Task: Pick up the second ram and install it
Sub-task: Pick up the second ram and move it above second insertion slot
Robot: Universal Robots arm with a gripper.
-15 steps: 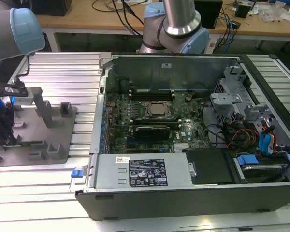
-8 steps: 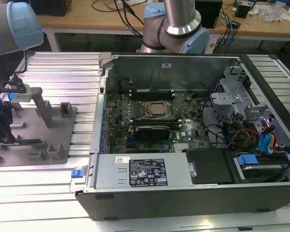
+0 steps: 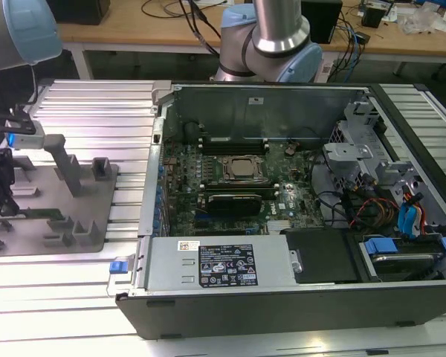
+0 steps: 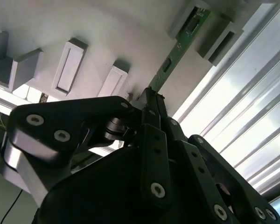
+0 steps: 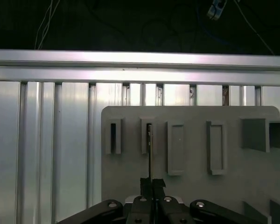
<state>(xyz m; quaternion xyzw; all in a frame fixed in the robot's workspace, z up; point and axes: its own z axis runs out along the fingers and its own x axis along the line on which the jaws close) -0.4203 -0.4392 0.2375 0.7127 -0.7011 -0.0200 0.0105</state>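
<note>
While the second ram stands edgewise in the grey fixture, fingers clamp its end; computer case well apart.

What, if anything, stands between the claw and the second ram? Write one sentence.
Nothing visible does: in the second wrist view the claw is shut on the near end of the second ram, which lies in slots of the grey holder.

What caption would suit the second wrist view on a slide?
Gripper shut on one end of the second ram, its far end resting in a grey holder.
</note>
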